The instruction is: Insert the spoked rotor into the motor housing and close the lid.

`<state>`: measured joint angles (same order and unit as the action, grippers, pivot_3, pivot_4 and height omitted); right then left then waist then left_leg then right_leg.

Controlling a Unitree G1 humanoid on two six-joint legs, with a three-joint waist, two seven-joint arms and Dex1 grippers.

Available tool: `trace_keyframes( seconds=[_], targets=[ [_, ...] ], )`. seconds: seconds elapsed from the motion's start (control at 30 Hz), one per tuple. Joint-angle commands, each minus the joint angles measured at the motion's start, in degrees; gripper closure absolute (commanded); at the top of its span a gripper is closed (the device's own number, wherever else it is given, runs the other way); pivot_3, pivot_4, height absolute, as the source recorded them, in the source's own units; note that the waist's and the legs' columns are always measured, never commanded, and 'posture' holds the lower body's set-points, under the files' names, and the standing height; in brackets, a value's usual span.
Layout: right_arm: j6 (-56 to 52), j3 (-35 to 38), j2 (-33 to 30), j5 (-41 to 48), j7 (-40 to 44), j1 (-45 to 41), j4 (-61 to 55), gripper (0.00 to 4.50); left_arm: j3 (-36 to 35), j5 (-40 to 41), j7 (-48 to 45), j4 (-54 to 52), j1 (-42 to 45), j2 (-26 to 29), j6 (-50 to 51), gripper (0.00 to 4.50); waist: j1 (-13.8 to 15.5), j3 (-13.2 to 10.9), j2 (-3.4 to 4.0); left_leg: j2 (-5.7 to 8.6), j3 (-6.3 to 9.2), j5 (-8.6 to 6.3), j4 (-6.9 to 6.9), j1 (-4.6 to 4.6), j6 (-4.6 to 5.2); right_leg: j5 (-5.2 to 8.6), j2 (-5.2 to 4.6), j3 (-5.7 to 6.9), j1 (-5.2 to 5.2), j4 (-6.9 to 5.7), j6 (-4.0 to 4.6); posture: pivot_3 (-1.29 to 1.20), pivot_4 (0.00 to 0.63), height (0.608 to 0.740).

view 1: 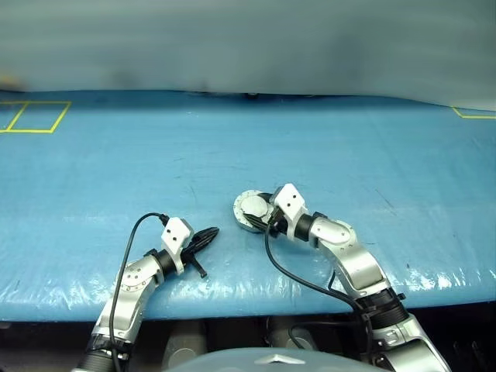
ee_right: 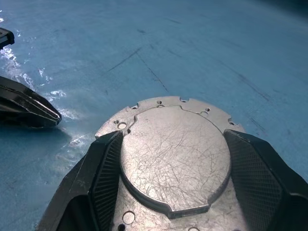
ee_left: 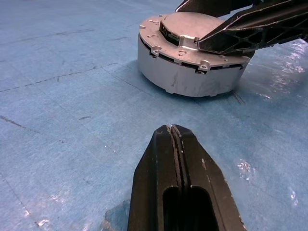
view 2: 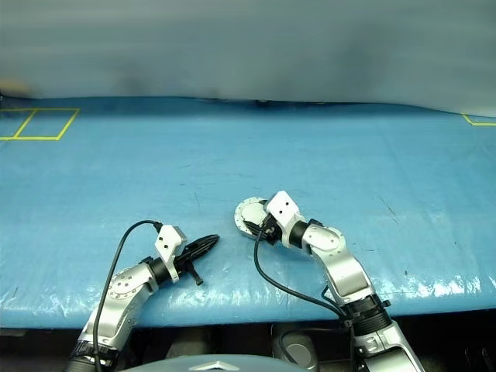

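A broad bench [view 1: 232,147] covered in a creased, glossy blue sheet spanned the scene, with yellow tape lines [view 1: 35,116] marking rectangles near its far left corner and another yellow mark [view 1: 473,115] at the far right. Close to the near edge, slightly right of centre, sat the motor housing [ee_left: 190,79], a shallow round silver-grey metal puck, with the lid [ee_right: 175,154], a scratched plain grey disc with a raised middle and small holes around its flange, lying closed on top. The right pincer [ee_right: 175,180], two black ribbed fingers on a silver arm, reached in from the right and straddled the raised middle of the lid, one finger [ee_right: 103,175] on each side and pressed against the edges of the raised part; the fingers stood wide apart over the lid's top. In the left wrist view the same fingers lay across the upper face of the housing from the far side. The left pincer [view 1: 203,236] rested low over the bench to the left of the housing, near it but apart, its tips aimed toward the housing and its two black fingers pressed together with nothing between them. A black cable [view 1: 302,279] looped from the right wrist back along the arm.
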<state>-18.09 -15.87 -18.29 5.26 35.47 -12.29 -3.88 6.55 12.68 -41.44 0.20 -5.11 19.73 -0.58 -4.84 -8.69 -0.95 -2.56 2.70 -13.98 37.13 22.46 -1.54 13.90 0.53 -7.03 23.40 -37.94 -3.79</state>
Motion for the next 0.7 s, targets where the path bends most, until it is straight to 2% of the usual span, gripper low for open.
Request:
trace_keyframes(
  seconds=[0.03,0.23,0.37,0.47,0.7],
  targets=[
    [-3.75,-3.59,1.01,-1.68,-0.02,1.56,2.4,1.5,-1.25,0.88,0.28,-1.63,0.45,-0.19,-1.09,4.48,-0.12,0.03,-0.04,-0.02,0.0,0.0,-0.02,-0.01,0.0,0.0,0.01,0.0,0.01,0.0,0.0,0.0,0.15,0.74],
    [-4.08,-4.38,0.35,-2.76,0.67,2.13,2.54,1.5,-2.63,0.98,1.61,-1.76,1.33,-1.2,-2.53,4.48,-0.49,0.05,-0.07,-0.05,0.0,0.0,-0.04,-0.04,0.0,0.0,0.04,0.0,-0.01,-0.02,0.03,0.0,0.15,0.74],
    [-4.23,-4.57,-1.05,-0.55,4.22,3.55,0.11,1.5,-4.49,5.7,0.75,-2.86,4.65,-3.38,-1.93,4.48,-0.17,0.08,-0.13,-0.04,0.01,0.0,-0.03,-0.02,0.0,0.0,0.03,0.01,-0.01,0.0,0.03,0.0,0.15,0.74],
    [-4.55,-4.92,-1.35,-0.34,4.9,3.89,-0.56,1.5,-3.3,7.08,-2.33,-1.49,7.43,-3.29,-0.67,4.48,-0.03,0.11,-0.14,-0.03,0.03,-0.01,-0.09,0.01,0.0,0.01,0.04,0.03,0.0,0.05,0.04,0.0,0.15,0.74],
    [-4.29,-4.71,-0.76,-1.12,3.78,3.77,-0.42,1.5,2.91,4.29,-9.82,4.74,14.49,-0.9,3.72,4.48,-0.09,0.11,-0.15,-0.03,0.05,-0.04,-0.14,0.0,0.02,-0.01,0.07,0.04,0.0,0.07,-0.07,0.0,0.15,0.74]
  ],
)
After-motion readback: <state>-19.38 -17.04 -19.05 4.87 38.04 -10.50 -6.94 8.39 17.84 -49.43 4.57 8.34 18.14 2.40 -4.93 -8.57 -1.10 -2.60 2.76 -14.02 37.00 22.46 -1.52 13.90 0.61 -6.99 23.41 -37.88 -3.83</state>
